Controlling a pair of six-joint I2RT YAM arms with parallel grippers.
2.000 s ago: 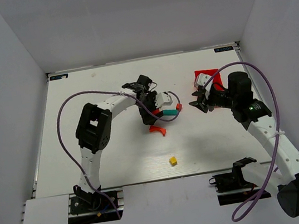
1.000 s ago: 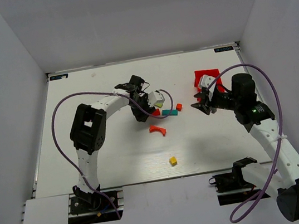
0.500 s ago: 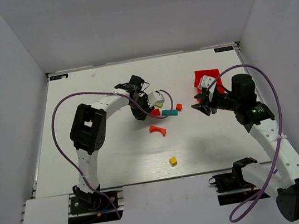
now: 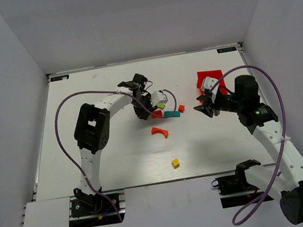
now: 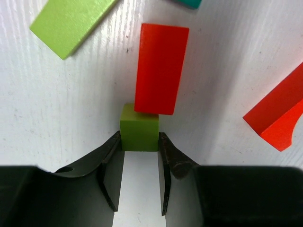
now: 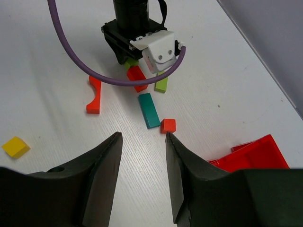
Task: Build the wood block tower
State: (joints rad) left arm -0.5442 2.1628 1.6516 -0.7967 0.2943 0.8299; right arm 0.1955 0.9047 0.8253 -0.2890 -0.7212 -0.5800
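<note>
In the left wrist view a small green cube (image 5: 138,130) sits on the table, and my left gripper (image 5: 139,144) is shut on it, one jaw against each side. A red bar (image 5: 161,68) touches the cube's far edge. Beyond lie a green bar (image 5: 71,23) and a red arch (image 5: 277,118). From above, the left gripper (image 4: 150,105) covers the cube, next to the red bar (image 4: 157,114), a teal bar (image 4: 171,114), a red cube (image 4: 181,108), the arch (image 4: 159,130) and a yellow cube (image 4: 175,162). My right gripper (image 6: 142,138) hangs open above the table, short of the red cube (image 6: 168,125).
A red plastic bin (image 4: 210,80) lies behind the right gripper (image 4: 202,107); its corner (image 6: 251,156) shows in the right wrist view. The left arm's purple cable (image 6: 94,75) loops over the blocks. White walls ring the table.
The left gripper's jaws have closed onto the green cube, and its wrist has shifted slightly. The right arm and the loose blocks have stayed put.
</note>
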